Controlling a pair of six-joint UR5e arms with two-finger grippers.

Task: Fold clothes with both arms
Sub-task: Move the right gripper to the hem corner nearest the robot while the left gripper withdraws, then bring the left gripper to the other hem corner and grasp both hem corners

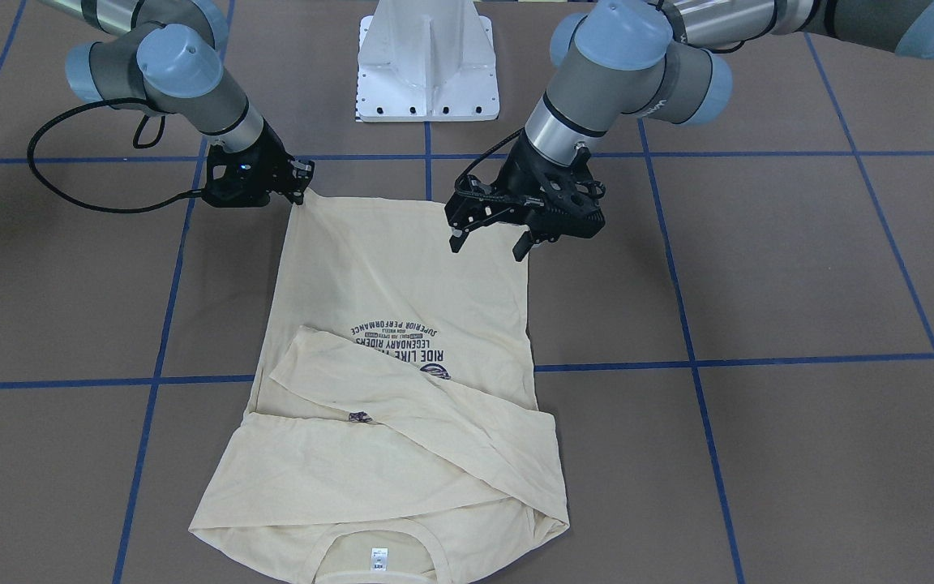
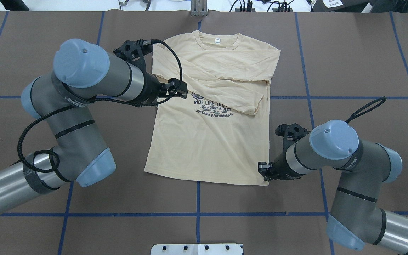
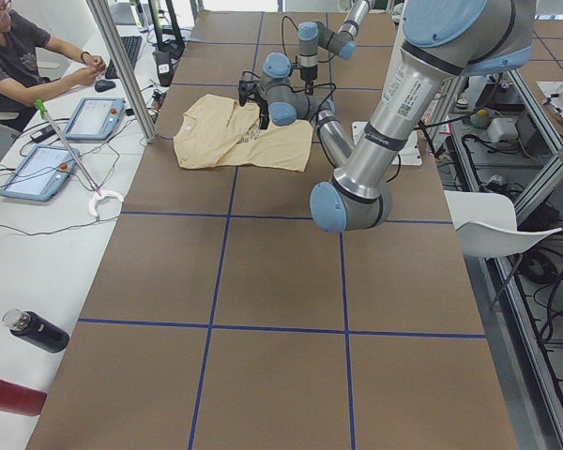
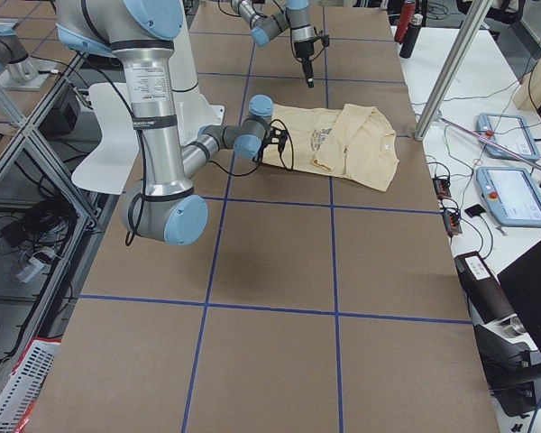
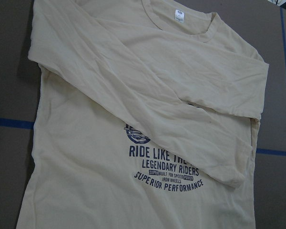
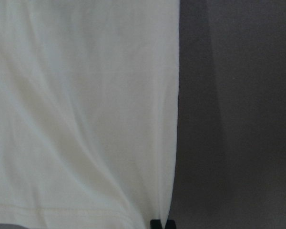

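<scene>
Two sleeves (image 1: 434, 422) lie crossed over the chest of the cream long-sleeved T-shirt (image 1: 402, 276), hiding part of its navy print (image 1: 402, 334). The shirt lies flat on the brown table (image 1: 799, 268) just in front of the white pedestal base (image 1: 428, 73), hem toward the base and neck away from it. On the base's right, the right gripper (image 1: 298, 192) pinches a hem corner, fingertips closed on the cloth. The left gripper (image 1: 489, 243) hangs spread wide over the shirt's opposite side edge, apparently clear of it. From overhead its wrist blocks the shirt's side edge. Blue tape lines (image 1: 759, 358) cross the table.

Right tool (image 6: 162, 224) pinching T-shirt (image 6: 81, 109) side edge near hem; table (image 6: 238, 119) right.
</scene>
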